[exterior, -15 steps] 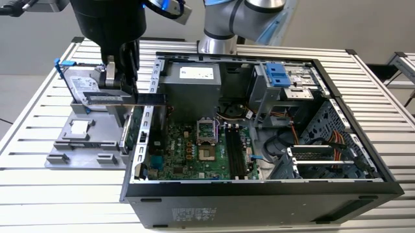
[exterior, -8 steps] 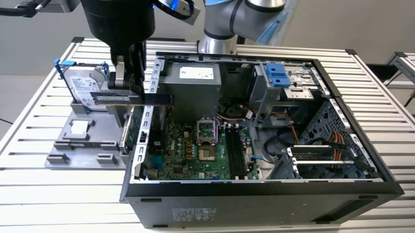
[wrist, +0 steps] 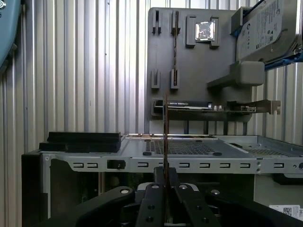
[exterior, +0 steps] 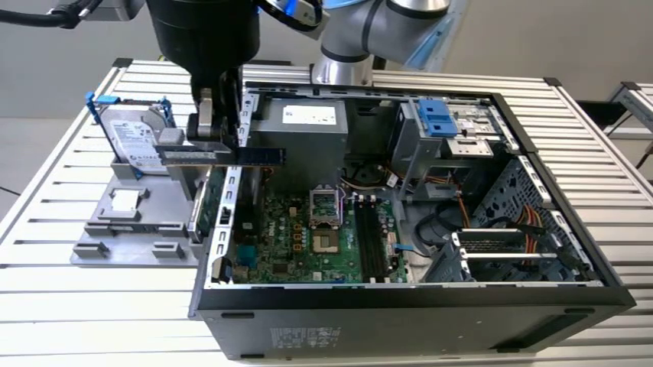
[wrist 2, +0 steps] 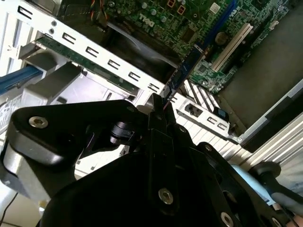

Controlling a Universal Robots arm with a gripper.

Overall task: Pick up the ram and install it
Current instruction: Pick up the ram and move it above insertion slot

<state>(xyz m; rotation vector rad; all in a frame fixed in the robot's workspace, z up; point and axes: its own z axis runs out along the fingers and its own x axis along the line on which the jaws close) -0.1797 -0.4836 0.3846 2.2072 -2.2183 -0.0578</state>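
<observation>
While it clamps the ram (exterior: pixel 261 157), the tool (exterior: pixel 219 142) hangs above the computer case (exterior: pixel 408 313) wall.
The ram sits level, crossing over it.

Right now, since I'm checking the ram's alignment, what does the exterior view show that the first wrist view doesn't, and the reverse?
Exterior view: the motherboard and its memory slots inside the case. First wrist view: the ram edge-on, a thin line rising from the gripper. Both: the gripper shut on the ram, the hard drive and the gray holder.
</observation>
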